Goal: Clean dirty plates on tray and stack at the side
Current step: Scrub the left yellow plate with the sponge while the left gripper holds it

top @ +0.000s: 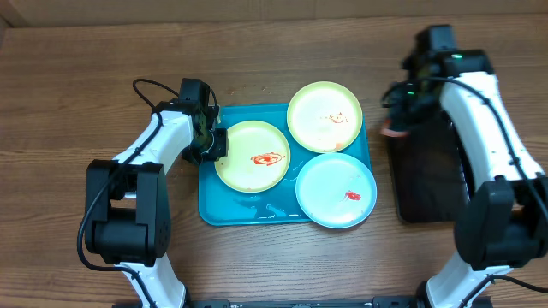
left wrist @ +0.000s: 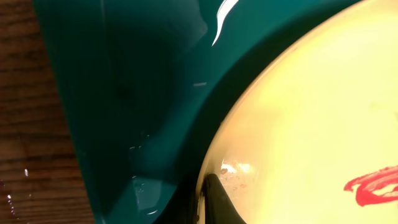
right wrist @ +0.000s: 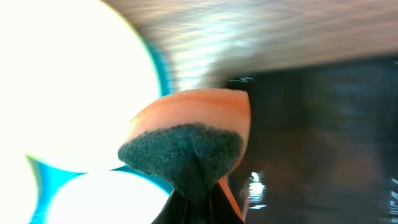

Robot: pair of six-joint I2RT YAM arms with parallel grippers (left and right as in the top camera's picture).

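Note:
Three plates lie in the turquoise tray [top: 216, 208]. A yellow-green plate [top: 253, 167] at the left carries a red smear. A second yellow-green plate [top: 324, 117] at the back right has a faint orange smear. A pale blue plate [top: 330, 184] at the front right has a small red smear. My left gripper [top: 214, 144] is shut on the left plate's left rim; in the left wrist view one finger [left wrist: 217, 199] rests on that plate [left wrist: 311, 112], above the tray [left wrist: 124, 93]. My right gripper [top: 396, 128], right of the tray, is shut on an orange sponge [right wrist: 193, 124] with a dark scouring side.
A narrow black tray [top: 428, 184] lies on the wooden table to the right of the turquoise tray, under my right arm; it also shows in the right wrist view [right wrist: 323, 124]. Bare wood surrounds both trays.

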